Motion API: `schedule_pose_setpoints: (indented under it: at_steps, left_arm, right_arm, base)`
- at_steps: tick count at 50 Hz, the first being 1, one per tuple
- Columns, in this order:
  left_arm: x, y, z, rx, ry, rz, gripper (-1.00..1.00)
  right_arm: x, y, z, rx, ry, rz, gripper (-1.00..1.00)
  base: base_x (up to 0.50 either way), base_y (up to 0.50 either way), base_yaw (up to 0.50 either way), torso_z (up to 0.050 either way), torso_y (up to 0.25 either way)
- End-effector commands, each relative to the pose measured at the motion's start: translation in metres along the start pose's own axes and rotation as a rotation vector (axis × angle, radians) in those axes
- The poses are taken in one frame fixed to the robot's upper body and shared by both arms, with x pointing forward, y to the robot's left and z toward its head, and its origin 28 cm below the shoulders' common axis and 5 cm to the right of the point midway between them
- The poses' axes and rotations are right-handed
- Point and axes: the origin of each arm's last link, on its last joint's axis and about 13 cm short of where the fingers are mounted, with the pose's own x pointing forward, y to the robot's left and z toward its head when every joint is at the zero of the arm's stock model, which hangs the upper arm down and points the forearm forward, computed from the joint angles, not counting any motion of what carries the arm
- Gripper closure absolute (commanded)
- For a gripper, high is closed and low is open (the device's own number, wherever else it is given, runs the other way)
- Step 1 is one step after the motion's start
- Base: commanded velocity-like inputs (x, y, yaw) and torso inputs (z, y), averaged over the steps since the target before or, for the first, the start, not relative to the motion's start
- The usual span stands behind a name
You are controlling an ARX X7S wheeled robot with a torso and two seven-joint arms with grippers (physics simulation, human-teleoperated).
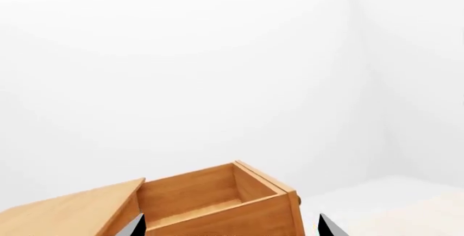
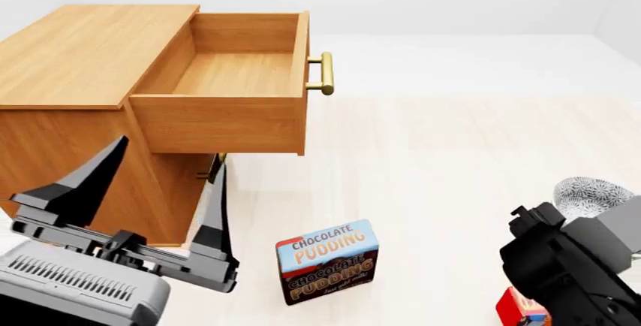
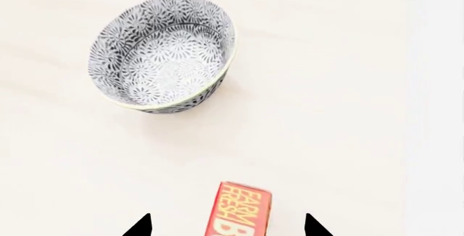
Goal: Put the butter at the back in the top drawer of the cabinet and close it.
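Butter (image 3: 242,210): red-orange box lying on the pale floor (image 3: 326,111), seen in the right wrist view directly between the two dark fingertips of the right claw (image 3: 227,225), which stand apart on either side of it without touching — claw released. In the head view only a red corner of the box shows at the lower right edge, beneath the right arm (image 2: 571,266).

Bowl (image 3: 163,54): patterned black-and-white, upright on the floor, near the butter but clear of it; in the head view its rim peeks out behind the right arm.

Pudding box (image 2: 329,261): blue and brown, standing on the floor between the two arms, apart from the butter.

Top drawer (image 2: 240,70): pulled fully out of the cabinet (image 2: 90,55), interior bare wood, brass handle (image 2: 323,73) facing away from the cabinet front.

Left claw (image 2: 161,191): fingers spread wide, holding nothing — positioned low in front of the cabinet, below the drawer. The left wrist view shows the drawer and cabinet top between its fingertips.
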Motion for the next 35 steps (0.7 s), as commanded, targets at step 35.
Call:
schedule_pose_setpoints:
  at_steps: [35]
  left_arm:
    - [0.002,-0.003,-0.004,0.019,0.041,-0.001,-1.00]
  right_arm:
    - [0.040,0.006,-0.003,-0.003,0.027,-0.049,-1.00]
  base:
    - [0.00,0.00,0.00,0.000,0.000]
